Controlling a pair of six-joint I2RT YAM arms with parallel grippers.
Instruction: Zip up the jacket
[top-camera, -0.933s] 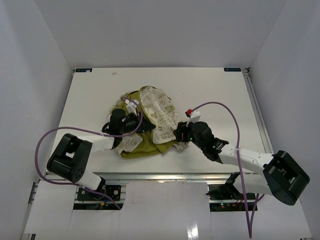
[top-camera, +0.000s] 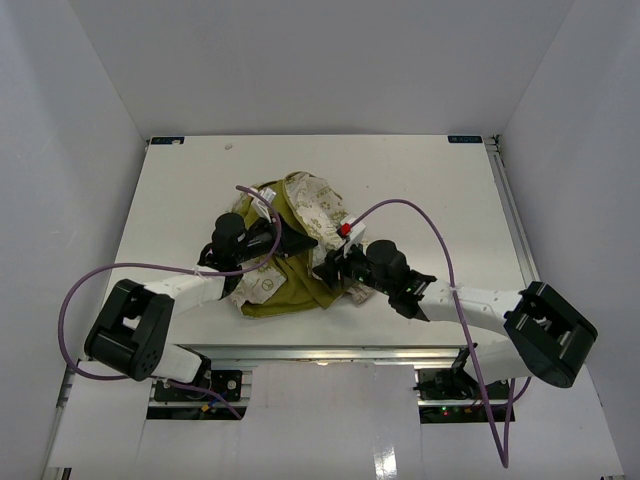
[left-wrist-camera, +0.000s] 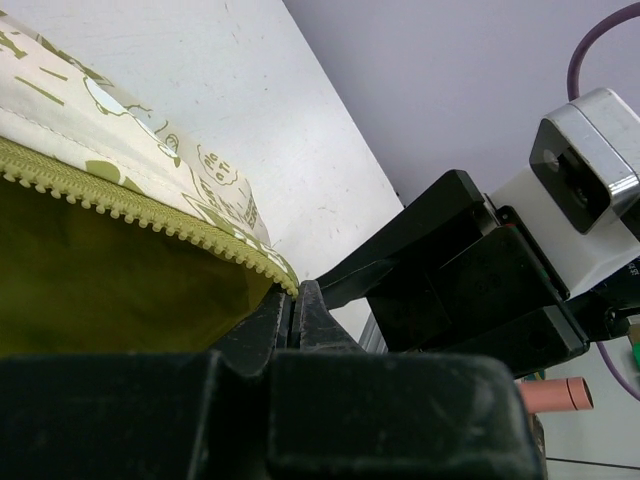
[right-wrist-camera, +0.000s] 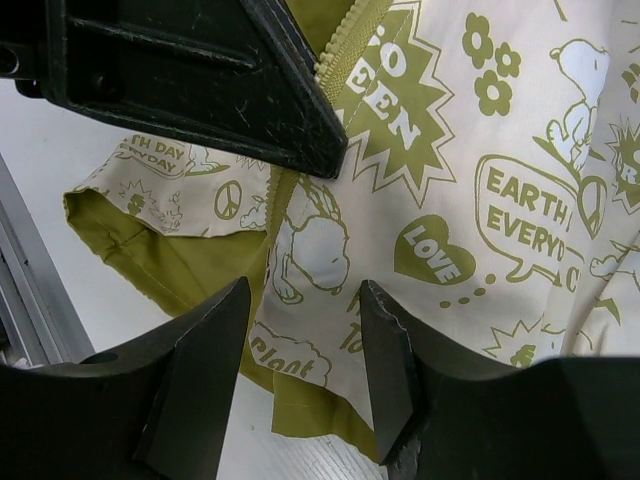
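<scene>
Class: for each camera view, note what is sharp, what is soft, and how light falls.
Top external: even light, faint shadows beside the jacket. Left wrist: zipper teeth crisp, the left gripper dark and soft. Right wrist: jacket print sharp, the right gripper dark, underlit.

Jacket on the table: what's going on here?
The left gripper has its jaws shut on the zipper edge of the jacket, which lies crumpled with its olive lining showing. The right gripper hovers over the printed fabric beside it, jaws open. Not zipped yet.

The jacket (top-camera: 312, 212) lies on the table (top-camera: 430, 190), near its middle.
</scene>
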